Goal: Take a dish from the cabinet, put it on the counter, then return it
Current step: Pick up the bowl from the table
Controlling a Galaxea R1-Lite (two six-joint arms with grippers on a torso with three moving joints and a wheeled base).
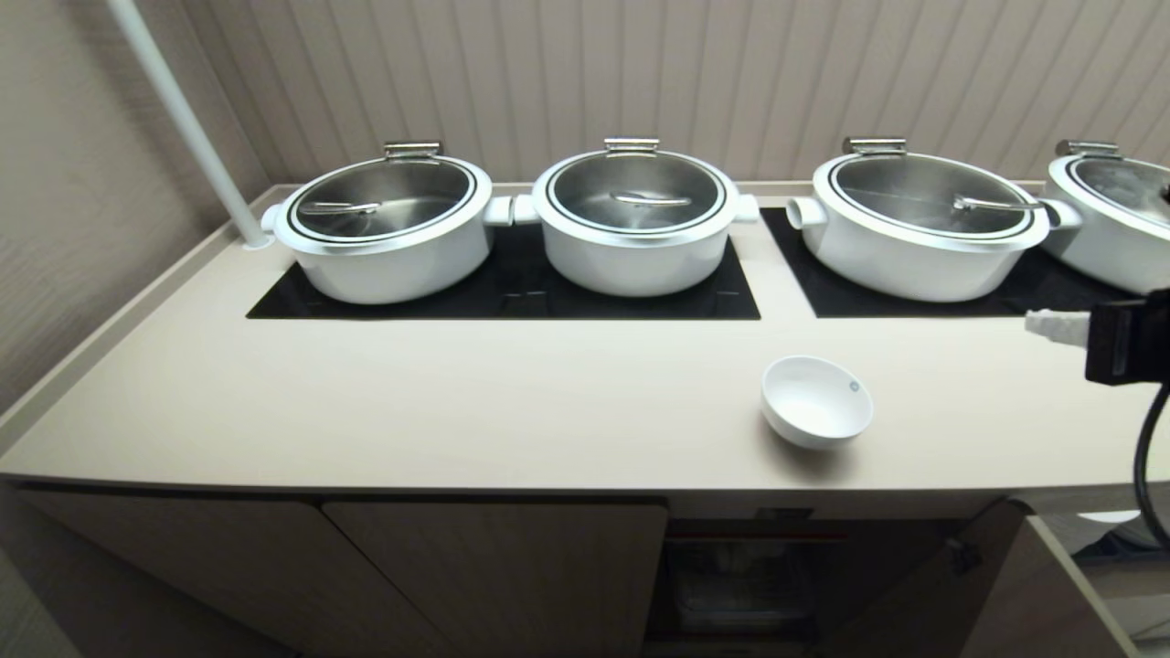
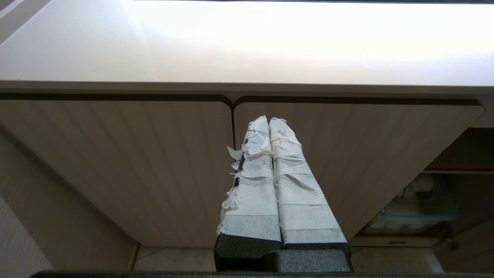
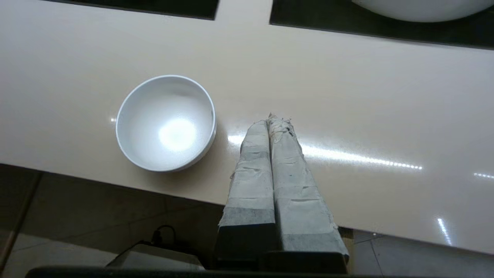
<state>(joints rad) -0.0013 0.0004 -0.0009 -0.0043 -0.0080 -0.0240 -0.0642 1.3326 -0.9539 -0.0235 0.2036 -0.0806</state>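
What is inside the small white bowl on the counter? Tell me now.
Nothing: the dish stands upright on the counter, its inside bare apart from a light glare. What lies beneath it is covered.

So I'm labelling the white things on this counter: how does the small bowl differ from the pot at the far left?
The bowl is small, the pot far bigger. The bowl is open and empty; the pot wears a steel lid with a handle. The bowl sits on the bare beige counter near its front edge, the pot on a black hob panel at the back. Both are round, white and upright.
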